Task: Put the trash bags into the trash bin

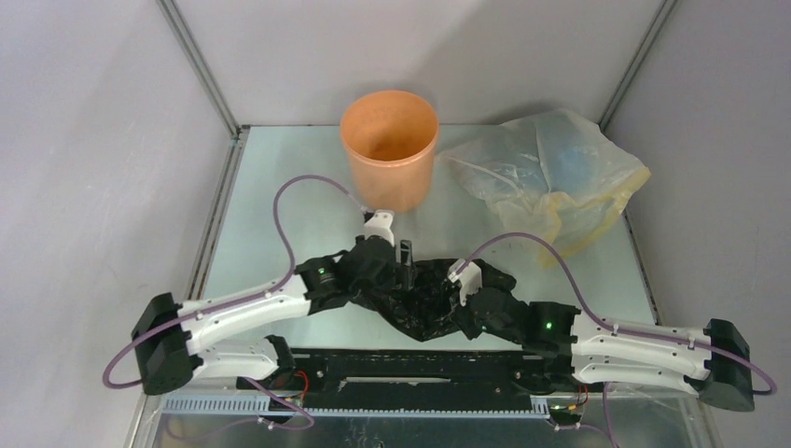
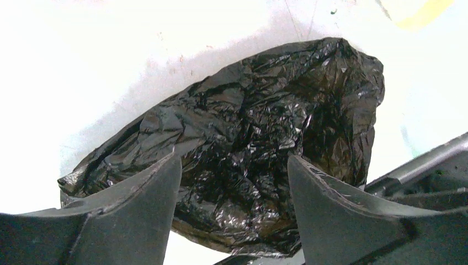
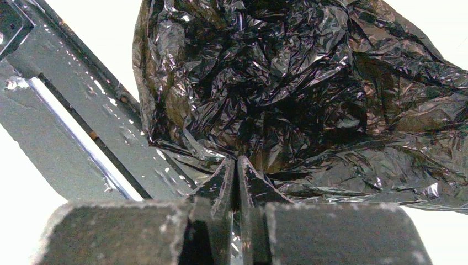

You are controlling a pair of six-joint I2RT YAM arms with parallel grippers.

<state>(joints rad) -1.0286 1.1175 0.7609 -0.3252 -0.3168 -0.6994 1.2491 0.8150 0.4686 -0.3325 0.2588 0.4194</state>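
The trash bag [image 1: 422,306], crinkly glossy black plastic, lies bunched on the table between my two arms near the front. In the left wrist view the bag [image 2: 259,110] fills the space under my left gripper [image 2: 234,159], whose fingers stand wide open on either side of its near part; from above, that gripper [image 1: 399,264] sits at the bag's left end. My right gripper [image 3: 236,161] is pressed shut with a fold of the bag [image 3: 276,72] pinched at its tips, at the bag's right side [image 1: 452,297]. The trash bin [image 1: 389,149], a round orange bucket, stands upright and open behind.
A large translucent yellowish plastic bag [image 1: 550,177] lies crumpled at the back right beside the bin. A black mounting rail [image 1: 420,366] runs along the near edge just in front of the black bag. Grey walls with metal posts [image 1: 201,65] enclose the pale green table [image 1: 280,215].
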